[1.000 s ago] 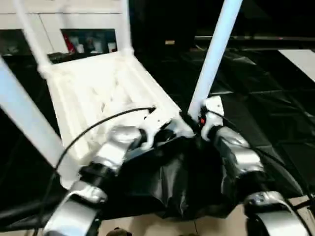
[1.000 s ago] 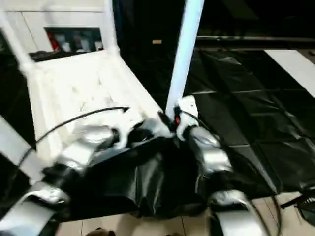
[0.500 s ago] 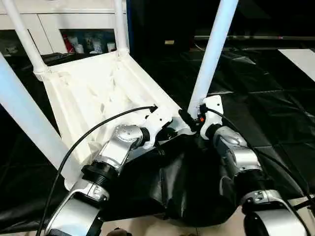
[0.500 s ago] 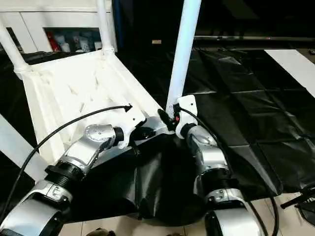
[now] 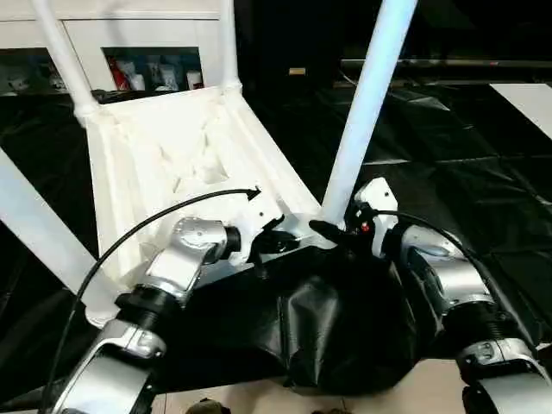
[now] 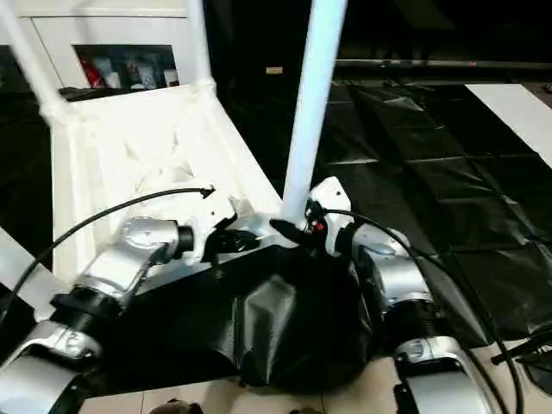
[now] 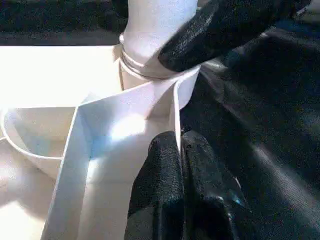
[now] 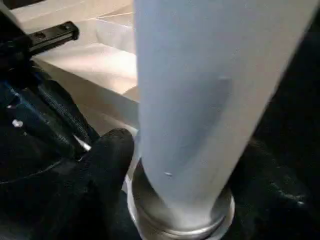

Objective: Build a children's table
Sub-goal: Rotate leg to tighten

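The children's table [image 5: 172,155] is lying upside down at upper left of the frame, four legs standing in its corner sockets, so assembly looks nearly finished. The left gripper [image 7: 182,165] is pinching its rim wall. The right gripper [image 5: 332,231] is cupping the near leg [image 5: 366,103]; whether it is clamping is unclear. Black sheeting [image 5: 466,172] is covering the work surface, with shelves [image 5: 147,65] behind.

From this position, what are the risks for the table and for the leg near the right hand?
1. The left hand, shut, pinches only a thin rib of the table; the rib may slip out or bend.
2. The right hand is at the base of the near leg, beside its socket. A sideways push there may tilt the leg or loosen it.
3. The black sheet is bunched under this corner and may snag the hands.
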{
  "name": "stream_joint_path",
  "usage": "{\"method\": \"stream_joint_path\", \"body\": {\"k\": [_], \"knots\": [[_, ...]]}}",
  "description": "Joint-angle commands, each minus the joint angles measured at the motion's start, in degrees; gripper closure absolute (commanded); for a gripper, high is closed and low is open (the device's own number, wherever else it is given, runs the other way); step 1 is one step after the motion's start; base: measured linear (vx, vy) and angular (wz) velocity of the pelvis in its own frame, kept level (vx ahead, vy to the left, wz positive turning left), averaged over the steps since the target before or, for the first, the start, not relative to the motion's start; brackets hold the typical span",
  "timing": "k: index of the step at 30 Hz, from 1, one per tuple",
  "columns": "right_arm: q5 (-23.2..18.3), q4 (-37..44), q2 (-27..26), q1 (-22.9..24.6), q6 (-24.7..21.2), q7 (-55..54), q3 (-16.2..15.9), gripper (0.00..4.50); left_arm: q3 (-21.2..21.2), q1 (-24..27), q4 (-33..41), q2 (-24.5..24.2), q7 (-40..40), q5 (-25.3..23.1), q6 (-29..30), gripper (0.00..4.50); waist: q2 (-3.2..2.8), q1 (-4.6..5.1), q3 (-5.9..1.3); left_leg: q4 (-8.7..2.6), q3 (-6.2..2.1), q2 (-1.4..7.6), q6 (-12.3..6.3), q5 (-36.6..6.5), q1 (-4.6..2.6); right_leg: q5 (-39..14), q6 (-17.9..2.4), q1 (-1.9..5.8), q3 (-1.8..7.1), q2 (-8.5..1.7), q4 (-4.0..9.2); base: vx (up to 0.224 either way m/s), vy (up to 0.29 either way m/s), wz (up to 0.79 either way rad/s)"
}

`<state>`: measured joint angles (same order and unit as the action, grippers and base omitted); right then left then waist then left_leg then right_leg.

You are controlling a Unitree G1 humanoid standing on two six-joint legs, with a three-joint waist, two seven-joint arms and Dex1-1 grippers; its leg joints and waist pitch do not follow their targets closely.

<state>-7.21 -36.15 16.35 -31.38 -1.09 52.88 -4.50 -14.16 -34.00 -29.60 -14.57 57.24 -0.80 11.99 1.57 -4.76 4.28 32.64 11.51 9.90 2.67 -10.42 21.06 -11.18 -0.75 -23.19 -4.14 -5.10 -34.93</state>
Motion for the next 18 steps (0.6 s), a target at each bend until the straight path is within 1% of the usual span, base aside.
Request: {"method": "stream_joint_path", "body": {"k": [1, 2, 4, 6, 9, 11, 18], "knots": [[-1.2, 1.6, -0.6, 1.2, -0.1, 3.4, -2.3, 1.68, 0.1, 1.7, 1.1, -0.3, 2.2, 2.1, -1.4, 4.5, 0.76, -0.02, -2.69, -3.85, -1.75, 3.81, -5.25, -10.7, -0.31, -14.2, -12.7, 2.5, 3.26, -4.4, 4.87, 0.0, 0.0, 0.0], [-1.8, 2.4, -0.6, 1.6, -0.6, 4.8, -2.6, 1.92, -0.1, 2.5, 2.6, -0.9, 4.8, 3.3, -1.7, 4.5, 0.77, -0.03, -2.61, -3.87, -1.77, 3.83, -5.43, -10.7, -0.23, -14.2, -12.8, 2.53, 3.29, -4.46, 4.83, 0.0, 0.0, 0.0], [-1.9, 2.9, -0.4, 2.0, -0.9, 5.8, -2.8, 2.01, -0.2, 3.1, 3.9, -1.4, 6.5, 4.3, -1.4, 4.5, 0.87, 0.03, -2.59, -3.87, -1.7, 3.89, -5.7, -10.2, -0.29, -13.5, -12.7, 2.43, 3.36, -4.36, 4.78, 0.0, 0.0, 0.0], [-2.3, 3.9, -0.1, 2.7, -1.6, 7.8, -3.3, 2.22, -0.4, 4.3, 6.4, -2.6, 10.2, 6.1, 0.0, 4.5, 0.77, -0.05, -2.52, -3.83, -1.61, 3.93, -6.09, -9.6, -0.38, -12.3, -13.3, 2.36, 3.34, -4.3, 4.53, 0.0, 0.0, 0.0], [-2.4, 4.1, 0.1, 2.9, -1.6, 8.6, -3.5, 2.3, -0.5, 4.7, 7.1, -3.2, 11.2, 6.4, 0.8, 4.5, 0.82, 0.05, -2.41, -3.87, -1.59, 3.91, -6.14, -9.2, -0.31, -11.8, -13.6, 2.38, 3.34, -4.25, 4.46, 0.0, 0.0, 0.0], [-2.4, 4.3, 0.4, 3.1, -1.8, 10.0, -3.8, 2.42, -0.7, 5.1, 7.8, -4.2, 11.9, 6.4, 1.2, 4.5, 0.79, 0.12, -2.3, -3.95, -1.6, 3.94, -5.63, -9.8, -0.43, -12.6, -13.7, 2.35, 3.37, -4.3, 4.56, 0.0, 0.0, 0.0], [-2.3, 5.3, 0.8, 3.7, -2.3, 10.9, -4.2, 2.46, -0.3, 5.5, 8.2, -4.7, 11.3, 5.9, 1.2, 4.5, 0.86, 0.16, -2.24, -3.89, -1.56, 3.91, -5.52, -9.1, -0.46, -11.1, -14.1, 2.46, 3.44, -4.3, 4.42, 0.0, 0.0, 0.0]]}}
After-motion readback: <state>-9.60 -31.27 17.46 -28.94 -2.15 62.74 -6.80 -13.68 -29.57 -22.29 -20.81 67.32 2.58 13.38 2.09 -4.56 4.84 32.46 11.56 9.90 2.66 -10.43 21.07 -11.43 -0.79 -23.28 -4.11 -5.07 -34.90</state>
